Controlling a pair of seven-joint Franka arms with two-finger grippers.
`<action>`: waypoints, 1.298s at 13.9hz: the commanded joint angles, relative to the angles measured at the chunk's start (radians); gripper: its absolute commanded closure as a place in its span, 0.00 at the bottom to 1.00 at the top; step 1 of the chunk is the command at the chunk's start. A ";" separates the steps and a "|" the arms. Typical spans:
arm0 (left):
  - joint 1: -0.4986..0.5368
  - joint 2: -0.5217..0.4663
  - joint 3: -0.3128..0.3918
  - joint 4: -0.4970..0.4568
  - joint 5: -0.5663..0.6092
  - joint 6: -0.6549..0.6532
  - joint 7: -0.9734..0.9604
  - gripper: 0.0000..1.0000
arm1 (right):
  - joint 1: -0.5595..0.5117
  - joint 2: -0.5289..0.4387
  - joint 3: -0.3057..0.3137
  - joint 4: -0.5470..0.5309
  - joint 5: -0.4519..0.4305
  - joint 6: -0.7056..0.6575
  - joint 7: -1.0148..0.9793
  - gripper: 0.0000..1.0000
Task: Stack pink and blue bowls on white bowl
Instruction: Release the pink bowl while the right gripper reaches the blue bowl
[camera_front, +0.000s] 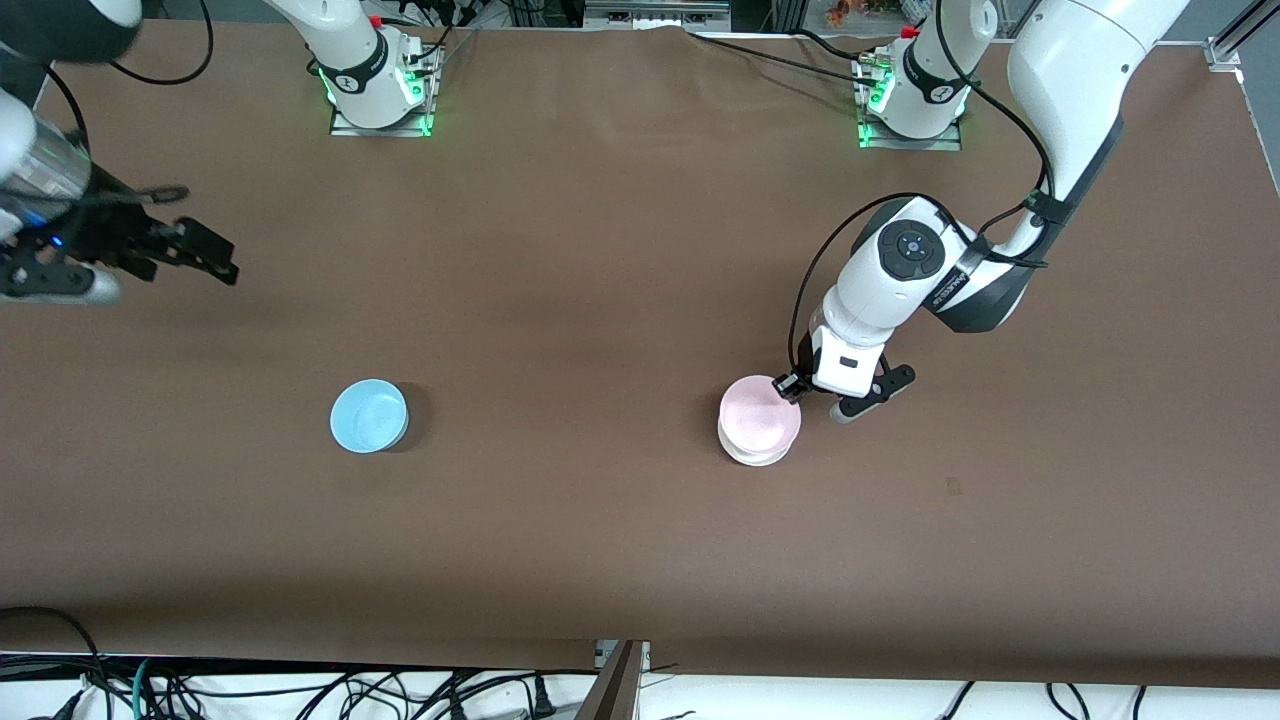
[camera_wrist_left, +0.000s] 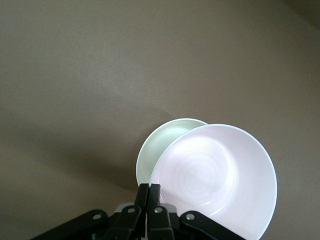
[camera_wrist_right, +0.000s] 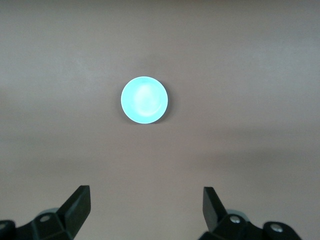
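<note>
The pink bowl (camera_front: 758, 412) (camera_wrist_left: 216, 180) hangs just above the white bowl (camera_front: 755, 456) (camera_wrist_left: 159, 146), offset so that part of the white bowl shows under it. My left gripper (camera_front: 791, 388) (camera_wrist_left: 150, 193) is shut on the pink bowl's rim on the side toward the robots' bases. The blue bowl (camera_front: 369, 415) (camera_wrist_right: 144, 100) sits alone on the table toward the right arm's end. My right gripper (camera_front: 212, 256) (camera_wrist_right: 147, 200) is moving, open and empty, up over the table at the right arm's end; the blue bowl shows well ahead of it in the right wrist view.
A brown cloth (camera_front: 600, 250) covers the whole table. The two arm bases (camera_front: 375, 85) (camera_front: 915, 95) stand along its edge farthest from the front camera. Cables (camera_front: 300, 690) lie off the table's near edge.
</note>
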 joint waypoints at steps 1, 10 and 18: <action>0.001 -0.022 0.008 -0.030 0.047 0.039 -0.044 1.00 | 0.008 0.073 -0.001 0.037 0.005 -0.002 -0.004 0.01; 0.004 0.019 0.019 -0.027 0.164 0.080 -0.115 1.00 | 0.024 0.277 -0.001 0.037 0.011 0.195 -0.015 0.01; 0.008 0.048 0.021 -0.020 0.232 0.099 -0.169 1.00 | 0.013 0.413 -0.001 0.037 0.014 0.327 -0.037 0.01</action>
